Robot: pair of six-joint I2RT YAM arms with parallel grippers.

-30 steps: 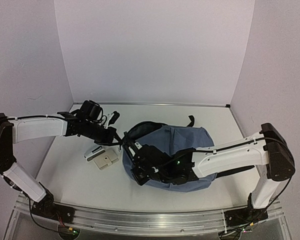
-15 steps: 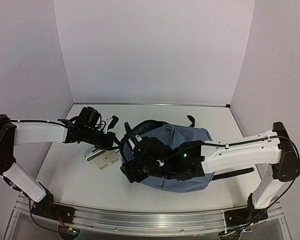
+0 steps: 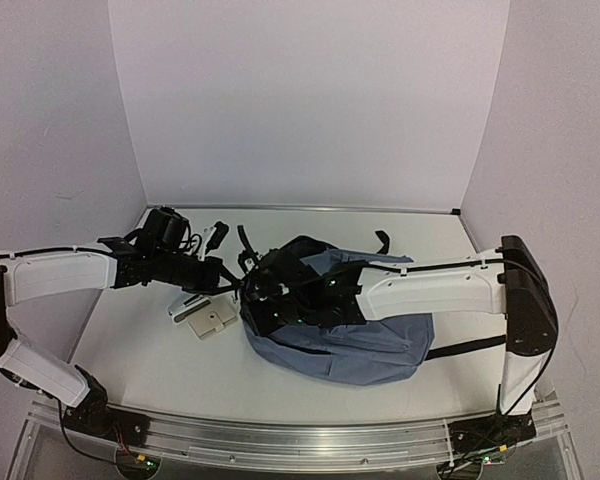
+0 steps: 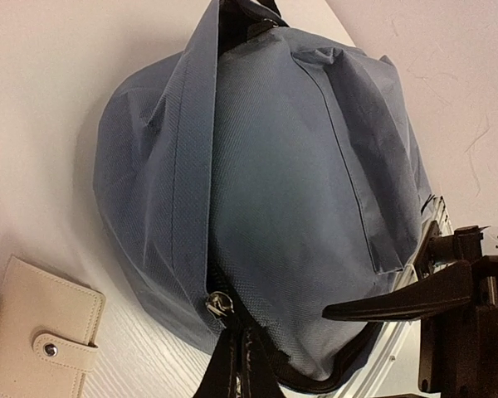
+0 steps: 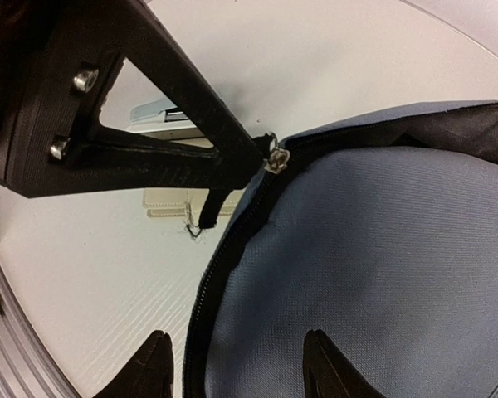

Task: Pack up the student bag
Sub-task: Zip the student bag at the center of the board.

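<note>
The student bag (image 3: 365, 325) is a grey-blue backpack lying in the middle of the table, also filling the left wrist view (image 4: 274, 166) and the right wrist view (image 5: 382, 274). My left gripper (image 3: 234, 283) is at the bag's left edge, shut on the black zipper pull (image 4: 232, 352) just below the metal slider (image 4: 218, 304). From the right wrist camera the left gripper (image 5: 264, 157) is seen pinching at the slider (image 5: 278, 157). My right gripper (image 5: 236, 361) hangs open over the bag's left side, its fingertips astride the black zipper line (image 5: 201, 307). Seen from above, the right gripper (image 3: 270, 302) sits close to the left one.
A beige snap wallet (image 3: 210, 322) lies on the table left of the bag, with a white and grey item (image 3: 185, 303) beside it. Black bag straps trail at the back (image 3: 382, 241) and right (image 3: 470, 347). Walls close in on three sides.
My right gripper has opened and slid left and back across the bag toward its zipper edge. The left gripper kept its hold and shifted slightly left, and the bag bunched up.
</note>
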